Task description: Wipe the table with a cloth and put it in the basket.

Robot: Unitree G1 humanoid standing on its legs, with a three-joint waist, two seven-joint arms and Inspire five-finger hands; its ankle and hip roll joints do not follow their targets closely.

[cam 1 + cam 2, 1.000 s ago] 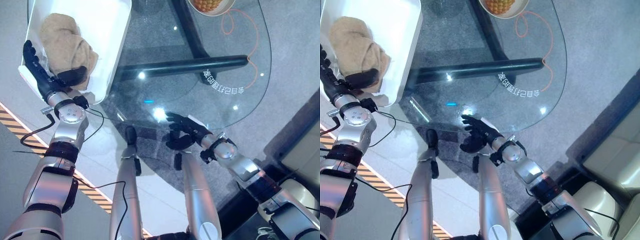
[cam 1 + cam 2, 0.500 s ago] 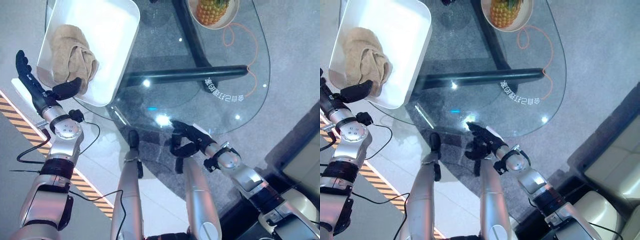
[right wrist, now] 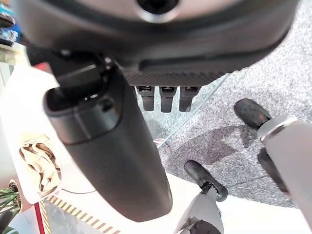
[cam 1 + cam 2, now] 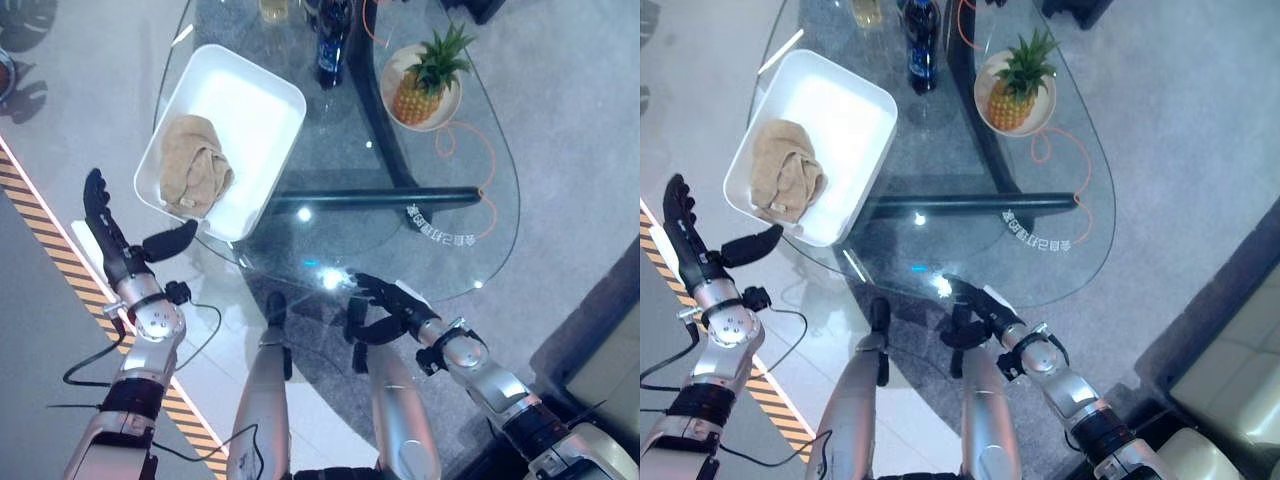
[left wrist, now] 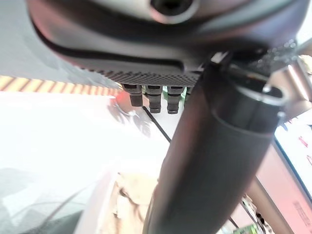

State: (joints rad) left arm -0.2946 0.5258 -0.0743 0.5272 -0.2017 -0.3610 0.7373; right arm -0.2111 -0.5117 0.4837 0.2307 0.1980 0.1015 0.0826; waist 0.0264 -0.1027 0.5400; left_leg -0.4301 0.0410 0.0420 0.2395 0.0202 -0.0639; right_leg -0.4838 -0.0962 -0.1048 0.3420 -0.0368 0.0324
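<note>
the round glass table (image 4: 400,240) takes up most of the scene, and everything else is placed against it. on its left part sits the white rectangular basket (image 4: 262,90), with the crumpled tan cloth (image 4: 194,176) lying inside, toward the corner nearest the robot. at the table's far side stands a pineapple on a plate (image 4: 426,88), and a dark bottle (image 4: 333,42) stands just left of it, beyond the basket's far corner. the left hand (image 4: 118,248) hangs off the table's left edge, near the basket's closest corner but apart from it, its fingers straight and spread, thumb held out wide, holding nothing. the right hand (image 4: 385,305) hovers at the table's near rim, fingers loosely bent and relaxed, also empty. with the cloth resting in the basket and both hands free, the put-away step looks finished, so the task seems essentially complete; the next move probably calls only for drawing both arms clear of the table without knocking the basket.
</note>
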